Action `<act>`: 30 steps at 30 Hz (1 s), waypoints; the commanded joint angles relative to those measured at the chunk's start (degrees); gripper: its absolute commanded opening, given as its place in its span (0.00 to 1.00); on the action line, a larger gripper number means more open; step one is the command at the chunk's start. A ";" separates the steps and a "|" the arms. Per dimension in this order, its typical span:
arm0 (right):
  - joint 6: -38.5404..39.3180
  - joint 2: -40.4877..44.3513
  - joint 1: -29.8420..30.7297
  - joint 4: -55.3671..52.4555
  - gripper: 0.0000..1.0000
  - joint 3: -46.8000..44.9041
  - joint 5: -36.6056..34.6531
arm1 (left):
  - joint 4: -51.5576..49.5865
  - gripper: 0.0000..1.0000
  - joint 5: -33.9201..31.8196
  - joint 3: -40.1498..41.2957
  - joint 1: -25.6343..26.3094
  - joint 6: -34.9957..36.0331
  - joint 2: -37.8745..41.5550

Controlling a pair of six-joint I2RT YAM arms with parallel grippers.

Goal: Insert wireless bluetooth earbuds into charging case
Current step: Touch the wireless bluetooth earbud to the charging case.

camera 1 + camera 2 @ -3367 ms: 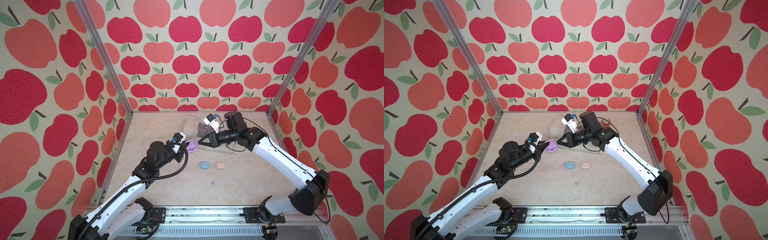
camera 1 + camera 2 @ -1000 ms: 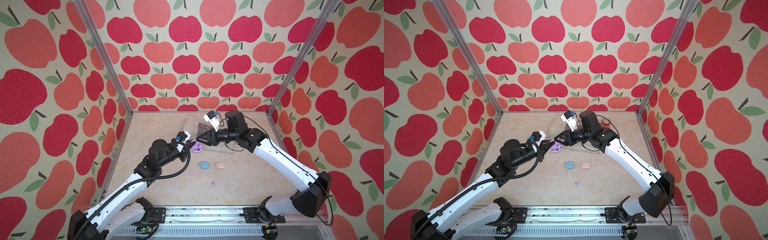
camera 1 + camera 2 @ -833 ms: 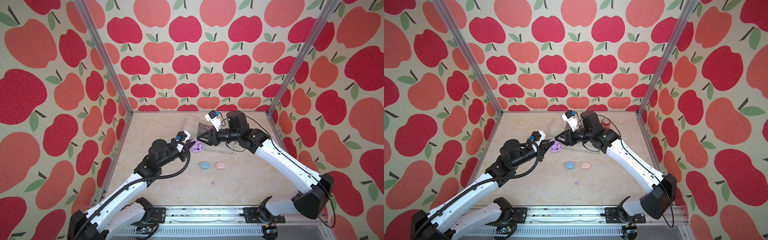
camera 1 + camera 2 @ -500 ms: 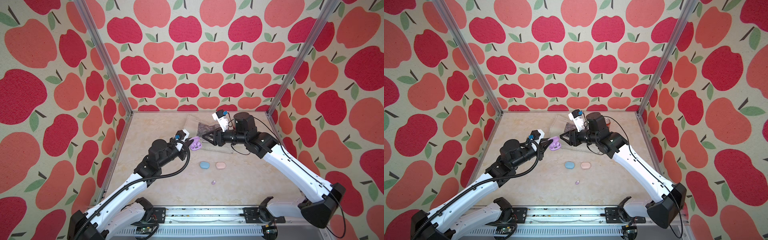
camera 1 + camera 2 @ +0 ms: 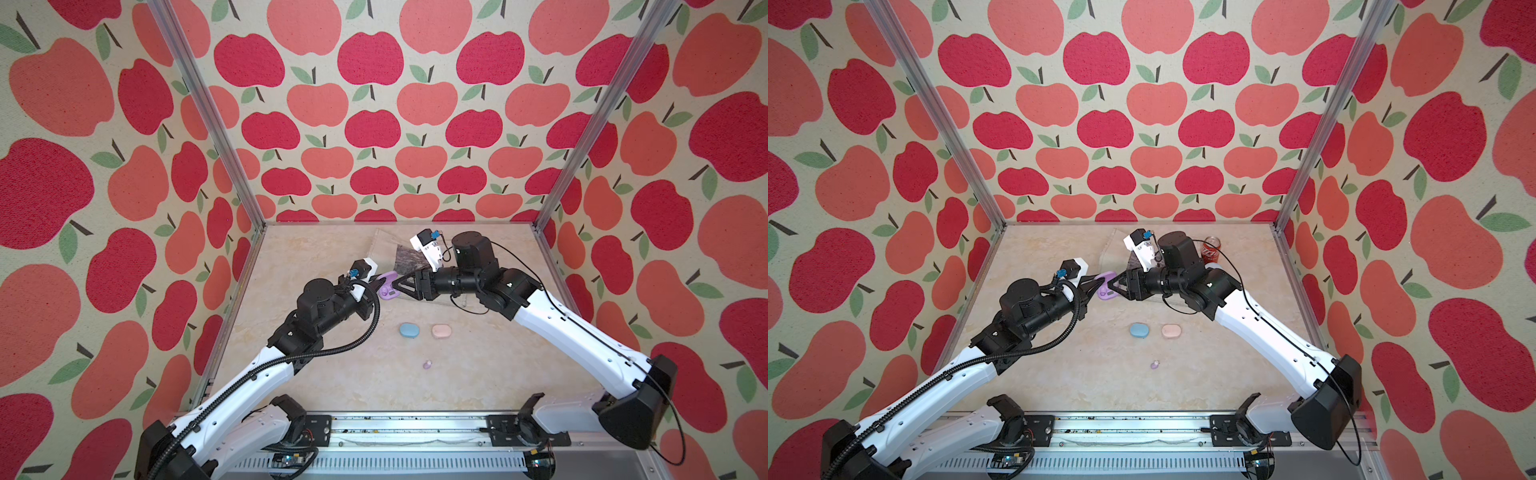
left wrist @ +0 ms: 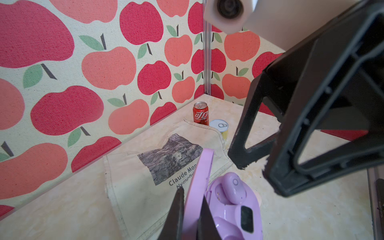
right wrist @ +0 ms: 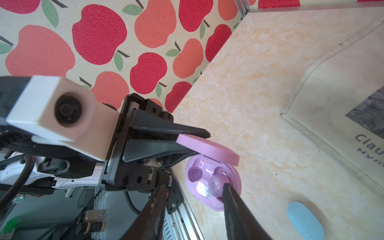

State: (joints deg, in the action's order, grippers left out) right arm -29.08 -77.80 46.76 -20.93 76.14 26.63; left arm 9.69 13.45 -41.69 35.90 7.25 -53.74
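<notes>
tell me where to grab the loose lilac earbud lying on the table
Pinch the lilac earbud across its narrower width, coming straight down from above. It is a tiny rounded bean lying low on the table, apart from the blue case and pink case, so a side approach would likely just push it.

Apple-print walls (image 5: 376, 124), apparently fabric, aluminium corner posts (image 5: 212, 124), beige marble-look floor (image 5: 316, 257), even light

The left gripper (image 7: 200, 143) pinches the raised lid (image 7: 209, 148) of an open lilac case (image 7: 192, 182). One lilac earbud (image 7: 215, 185) sits in one well, beside an empty one. The right gripper (image 7: 194, 188) is partly open, one fingertip (image 7: 227, 188) touching the earbud. A blue case (image 7: 304, 220) lies near on the table (image 7: 249, 93).
</notes>
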 commanded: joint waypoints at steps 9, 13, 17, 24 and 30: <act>-0.97 -1.66 0.45 1.76 0.47 -0.65 1.16 | 1.60 0.00 -0.27 -1.64 0.25 0.35 0.83; -1.11 -2.27 0.60 2.09 0.47 -0.55 1.67 | 1.69 0.00 -0.23 -1.55 0.23 0.38 0.91; -0.97 -2.80 0.70 2.04 0.47 -0.55 2.13 | 1.79 0.00 -0.27 -1.46 0.26 0.36 1.09; 2.26 -3.00 0.65 -1.48 0.47 0.79 0.49 | 1.56 0.00 -0.27 -1.55 0.26 0.39 1.37; 5.95 -0.73 0.22 -3.81 0.50 3.51 -3.73 | 0.81 0.00 -0.77 -1.33 0.22 0.40 2.04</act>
State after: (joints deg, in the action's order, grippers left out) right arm -25.93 -80.25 46.92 -21.82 76.97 25.47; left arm 9.06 13.28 -41.69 35.90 7.25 -53.23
